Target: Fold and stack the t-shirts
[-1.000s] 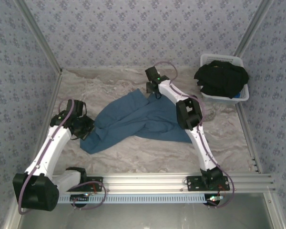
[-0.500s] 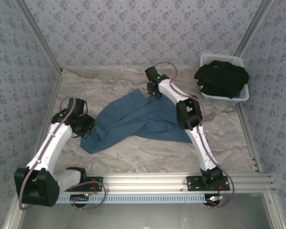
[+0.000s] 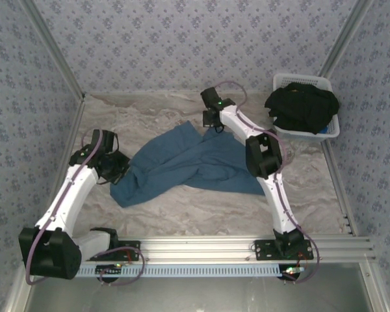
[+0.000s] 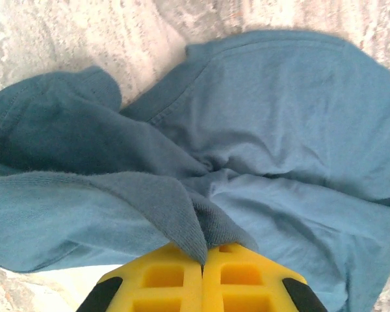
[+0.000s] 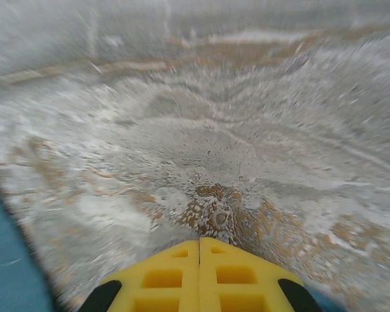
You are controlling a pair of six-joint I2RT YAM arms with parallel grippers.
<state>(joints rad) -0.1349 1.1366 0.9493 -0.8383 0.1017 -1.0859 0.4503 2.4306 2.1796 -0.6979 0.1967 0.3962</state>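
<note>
A teal-blue t-shirt (image 3: 188,162) lies crumpled across the middle of the table. My left gripper (image 3: 119,169) is at its left edge. In the left wrist view the yellow fingers (image 4: 162,276) are shut on a pinched fold of the teal t-shirt (image 4: 273,143), which rises in a ridge out of the left gripper (image 4: 203,250). My right gripper (image 3: 212,125) is at the shirt's far corner. Its tips (image 5: 199,242) are shut, with no cloth seen between them and blurred table ahead. Black t-shirts (image 3: 302,107) are heaped in the basket.
The white slatted basket (image 3: 327,133) stands at the back right against the wall. Patterned walls close in the table on three sides. The aluminium rail (image 3: 201,247) with both arm bases runs along the near edge.
My right gripper has closed from part open to shut and shifted slightly right. My left arm has edged a little toward the back, still holding the shirt.
</note>
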